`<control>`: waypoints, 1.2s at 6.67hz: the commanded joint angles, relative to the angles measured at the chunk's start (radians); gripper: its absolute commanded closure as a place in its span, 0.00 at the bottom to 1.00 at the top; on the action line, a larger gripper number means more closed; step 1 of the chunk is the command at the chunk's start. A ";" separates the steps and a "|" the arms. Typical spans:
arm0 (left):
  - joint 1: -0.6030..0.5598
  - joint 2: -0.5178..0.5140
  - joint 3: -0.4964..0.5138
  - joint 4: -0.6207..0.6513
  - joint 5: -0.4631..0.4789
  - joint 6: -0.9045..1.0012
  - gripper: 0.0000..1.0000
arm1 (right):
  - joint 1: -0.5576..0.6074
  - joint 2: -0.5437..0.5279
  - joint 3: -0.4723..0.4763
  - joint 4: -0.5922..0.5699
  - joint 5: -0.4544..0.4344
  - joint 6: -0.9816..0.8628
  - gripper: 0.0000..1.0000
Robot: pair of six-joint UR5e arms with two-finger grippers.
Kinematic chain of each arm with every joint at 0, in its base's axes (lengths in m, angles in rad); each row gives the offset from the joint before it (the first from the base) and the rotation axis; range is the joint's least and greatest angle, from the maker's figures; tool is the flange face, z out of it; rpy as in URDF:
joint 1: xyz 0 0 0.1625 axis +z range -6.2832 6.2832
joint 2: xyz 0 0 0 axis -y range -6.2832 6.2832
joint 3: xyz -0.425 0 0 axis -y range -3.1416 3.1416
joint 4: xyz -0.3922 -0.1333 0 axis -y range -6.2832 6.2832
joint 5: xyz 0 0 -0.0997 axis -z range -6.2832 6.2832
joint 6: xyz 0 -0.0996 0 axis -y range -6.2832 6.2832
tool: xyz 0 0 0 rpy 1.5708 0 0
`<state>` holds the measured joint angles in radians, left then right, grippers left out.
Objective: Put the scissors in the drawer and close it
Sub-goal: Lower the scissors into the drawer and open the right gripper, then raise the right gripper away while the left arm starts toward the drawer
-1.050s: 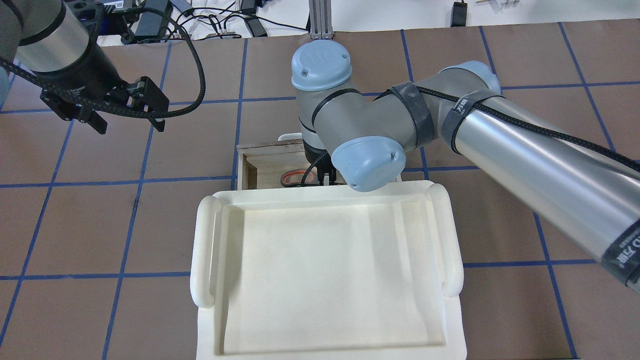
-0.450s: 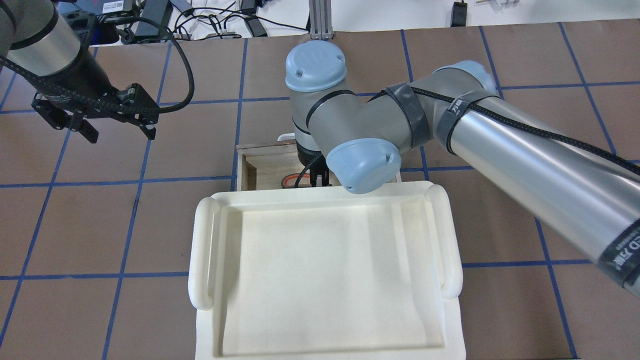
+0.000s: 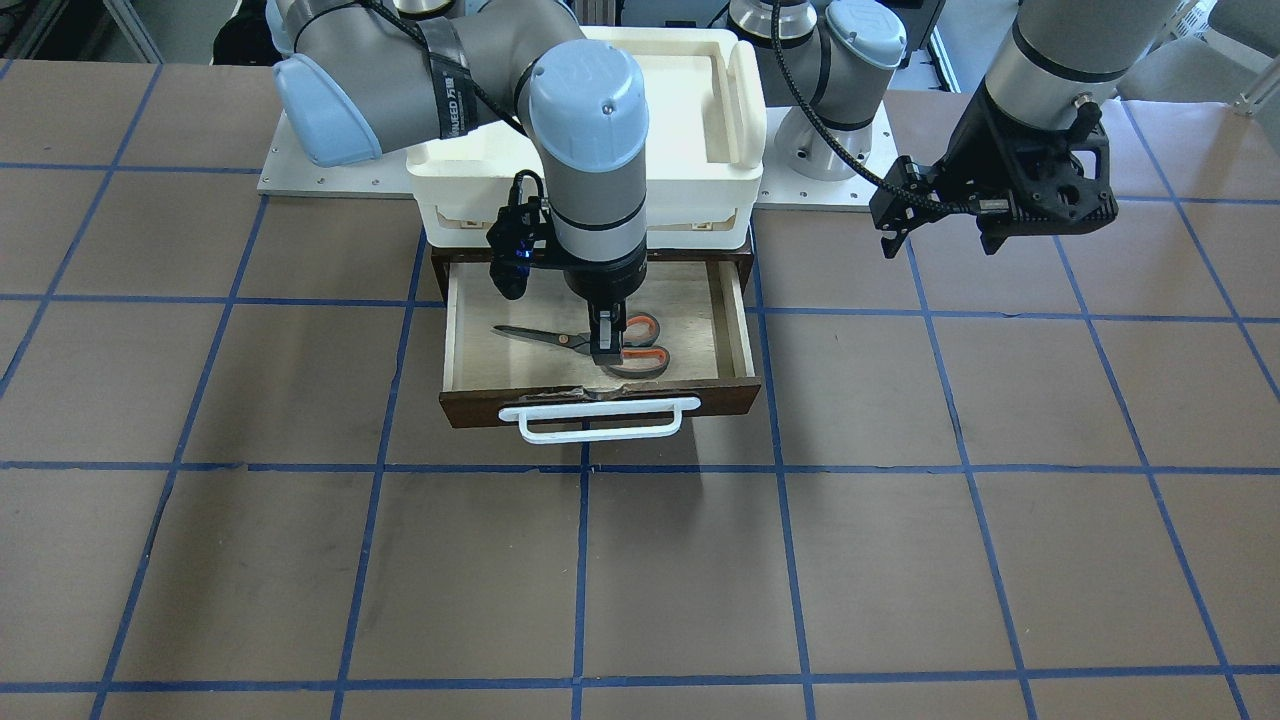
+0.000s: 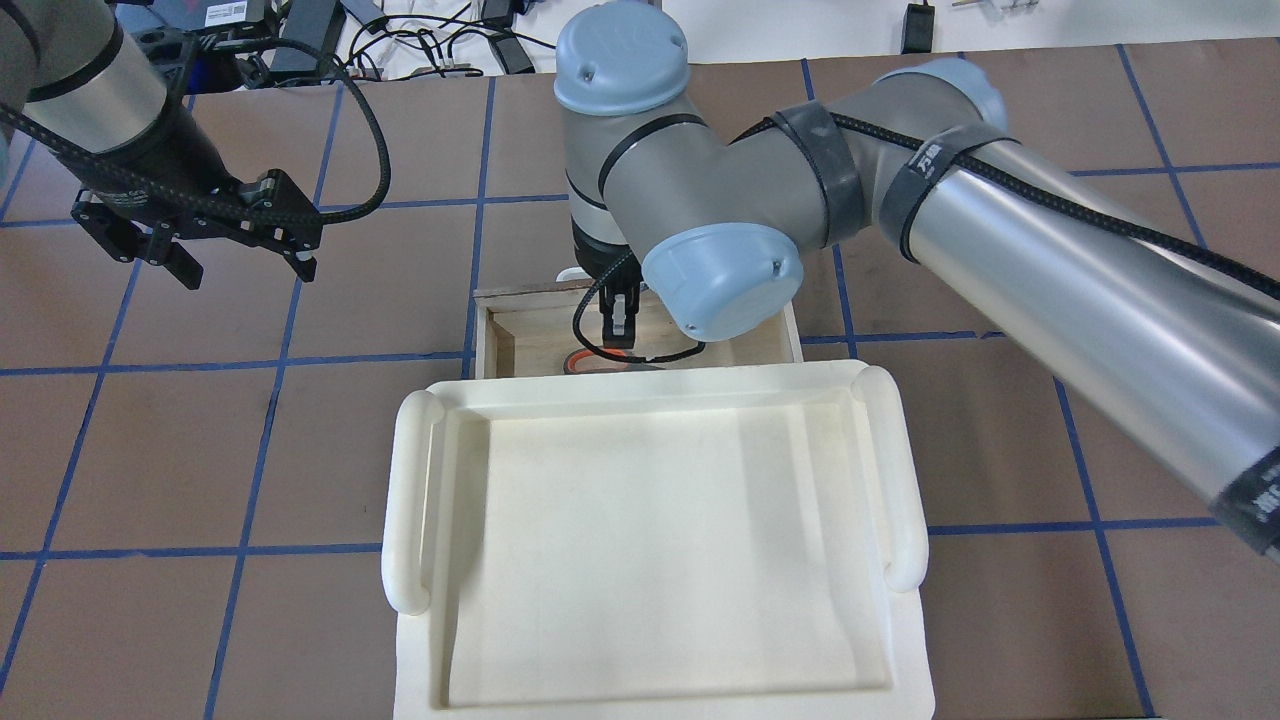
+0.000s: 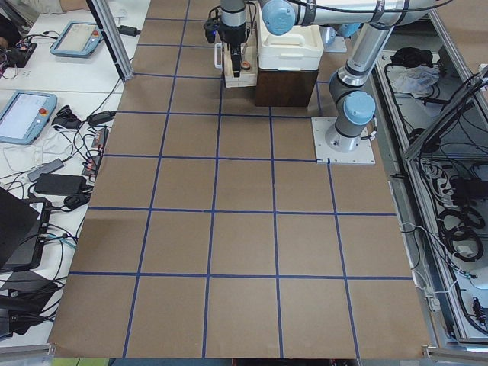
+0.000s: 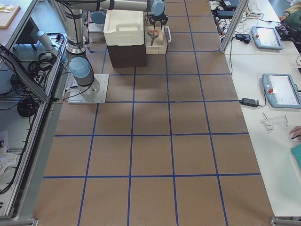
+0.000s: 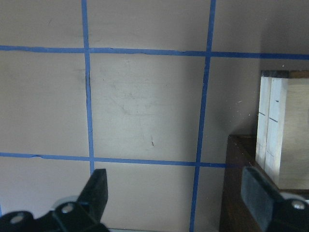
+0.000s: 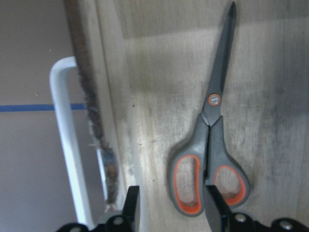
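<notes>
Scissors [image 8: 208, 130] lay flat on the pale floor of the drawer [image 3: 735, 320], directly beneath the right gripper [image 8: 174, 205], blades pointing away from its fingertips and along the drawer front. Right gripper fingers stood a moderate gap apart and held nothing; one orange-lined loop showed between them, and the other loop sat partly behind one finger. Left gripper [image 7: 178, 198] hung wide open and empty, with the drawer's corner off to one side of it. Judged: the scissors were light, stiff and thin, the blades slick, so the plastic loops would be the only sound grip; no regrasp seemed needed. The drawer stood pulled out under the white tray [image 4: 410, 520]. It looked rigid and likely to slide; pushing mid-front at the white bar handle [image 3: 600, 420] should avoid skewing and the chipped edge.
</notes>
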<state>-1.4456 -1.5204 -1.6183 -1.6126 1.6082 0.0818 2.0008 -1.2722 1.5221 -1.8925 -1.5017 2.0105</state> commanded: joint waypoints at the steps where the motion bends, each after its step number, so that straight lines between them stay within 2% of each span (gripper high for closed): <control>1: -0.007 -0.001 -0.002 0.005 0.007 0.001 0.00 | -0.084 -0.025 -0.045 0.047 -0.014 -0.161 0.46; 3: -0.012 -0.006 0.006 0.026 -0.007 -0.005 0.00 | -0.263 -0.099 -0.045 0.151 -0.012 -0.510 0.47; 4: -0.031 -0.013 0.023 0.048 -0.007 0.001 0.00 | -0.352 -0.136 -0.043 0.194 -0.014 -0.727 0.43; 5: -0.064 -0.039 0.070 0.046 -0.010 -0.011 0.00 | -0.413 -0.172 -0.042 0.219 -0.017 -0.888 0.37; 6: -0.097 -0.099 0.133 0.045 -0.055 -0.017 0.00 | -0.437 -0.244 -0.033 0.271 -0.029 -1.032 0.26; 7: -0.136 -0.151 0.177 0.048 -0.054 -0.019 0.00 | -0.441 -0.280 -0.033 0.264 -0.073 -1.284 0.19; 8: -0.191 -0.206 0.192 0.115 -0.057 -0.095 0.00 | -0.442 -0.298 -0.033 0.265 -0.077 -1.438 0.14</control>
<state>-1.5806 -1.6645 -1.4573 -1.5470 1.5571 0.0433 1.5653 -1.5378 1.4886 -1.6322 -1.5612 0.7818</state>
